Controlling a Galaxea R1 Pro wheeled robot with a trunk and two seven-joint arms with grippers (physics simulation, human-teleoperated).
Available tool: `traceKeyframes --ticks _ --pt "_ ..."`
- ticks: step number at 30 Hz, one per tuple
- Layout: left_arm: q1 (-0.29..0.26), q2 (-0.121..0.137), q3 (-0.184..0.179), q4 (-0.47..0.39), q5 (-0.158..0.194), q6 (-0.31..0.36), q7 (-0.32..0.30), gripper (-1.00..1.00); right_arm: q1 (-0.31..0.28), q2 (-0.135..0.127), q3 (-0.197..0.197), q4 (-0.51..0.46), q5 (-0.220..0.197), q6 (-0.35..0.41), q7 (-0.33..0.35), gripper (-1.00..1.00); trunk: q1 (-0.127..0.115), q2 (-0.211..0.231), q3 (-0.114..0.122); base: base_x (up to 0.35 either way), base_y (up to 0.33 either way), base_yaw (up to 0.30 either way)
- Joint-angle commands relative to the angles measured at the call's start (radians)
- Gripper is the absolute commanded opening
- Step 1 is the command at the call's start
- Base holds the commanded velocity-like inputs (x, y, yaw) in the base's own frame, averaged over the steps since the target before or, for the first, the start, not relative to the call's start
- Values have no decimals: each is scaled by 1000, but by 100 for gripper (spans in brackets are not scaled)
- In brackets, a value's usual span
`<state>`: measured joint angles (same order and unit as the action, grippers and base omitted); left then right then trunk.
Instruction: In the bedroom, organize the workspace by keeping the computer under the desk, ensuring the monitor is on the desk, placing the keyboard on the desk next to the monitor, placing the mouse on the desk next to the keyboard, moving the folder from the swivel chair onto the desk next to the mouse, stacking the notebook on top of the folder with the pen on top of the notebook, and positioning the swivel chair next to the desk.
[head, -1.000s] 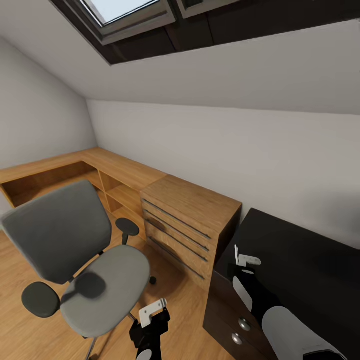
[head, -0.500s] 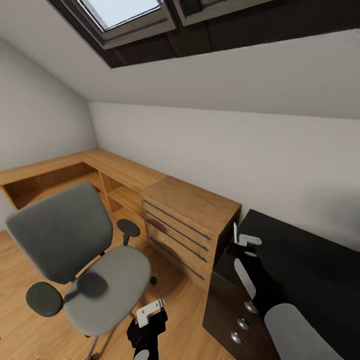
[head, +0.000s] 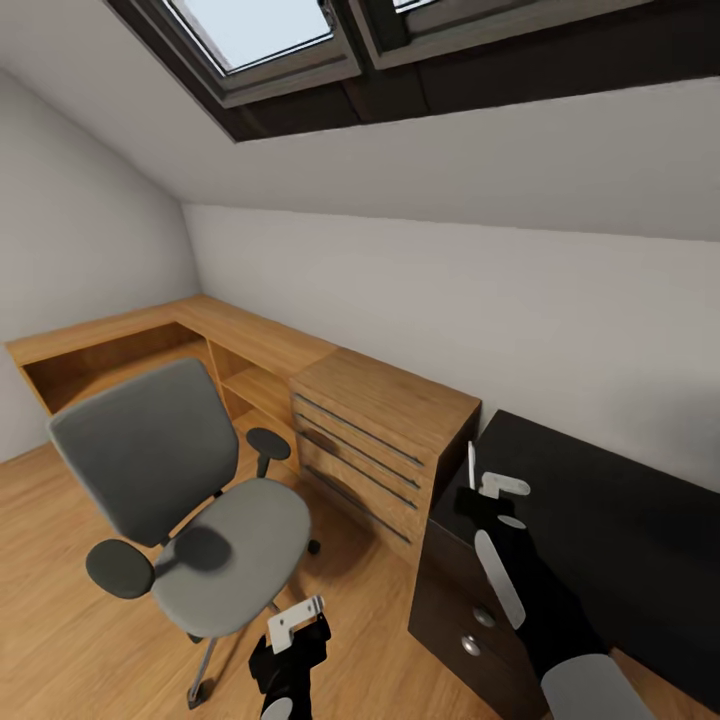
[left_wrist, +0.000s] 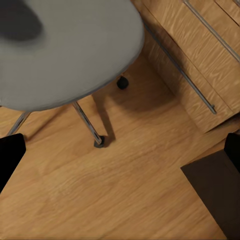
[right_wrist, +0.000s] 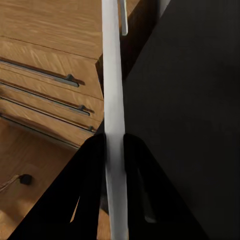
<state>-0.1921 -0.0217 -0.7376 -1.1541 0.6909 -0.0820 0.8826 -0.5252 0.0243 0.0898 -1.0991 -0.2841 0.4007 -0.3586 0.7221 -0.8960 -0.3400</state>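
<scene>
The thin white pen (right_wrist: 114, 125), pinched between the right gripper's (right_wrist: 114, 142) fingers, hangs over the dark cabinet (head: 600, 520) beside the wooden table (head: 380, 395). The swivel chair (head: 190, 510), its seat bare, sits further right in the head view than a second ago as the camera swings left toward the table. The left gripper (head: 295, 625) hangs open and empty above the floor (left_wrist: 125, 190).
</scene>
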Motion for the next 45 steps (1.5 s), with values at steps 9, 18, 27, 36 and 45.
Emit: traceKeyframes --ticks 9,18,27,36,45 --pt "-1 14 -6 -1 9 -8 5 100 3 1 1 -79 -98 28 -6 -100 0 -1 -1 -16 6 0" --pt "-1 16 -7 -1 9 -5 3 100 4 -4 -8 -76 -122 34 -12 -100 0 -1 -1 -116 184 -54" --pt "-1 16 -9 -1 9 -3 2 100 4 -4 -47 -73 -125 33 -16 -100 0 -1 -1 -8 286 -274" --pt "-1 16 -30 -1 8 -2 2 100 4 -3 -103 -73 -127 33 -16 -100 0 -1 -1 0 44 -298" --pt "-1 15 -38 -1 9 -2 2 100 4 -2 -147 -76 -127 37 -17 -100 0 -1 -1 0 2 -130"
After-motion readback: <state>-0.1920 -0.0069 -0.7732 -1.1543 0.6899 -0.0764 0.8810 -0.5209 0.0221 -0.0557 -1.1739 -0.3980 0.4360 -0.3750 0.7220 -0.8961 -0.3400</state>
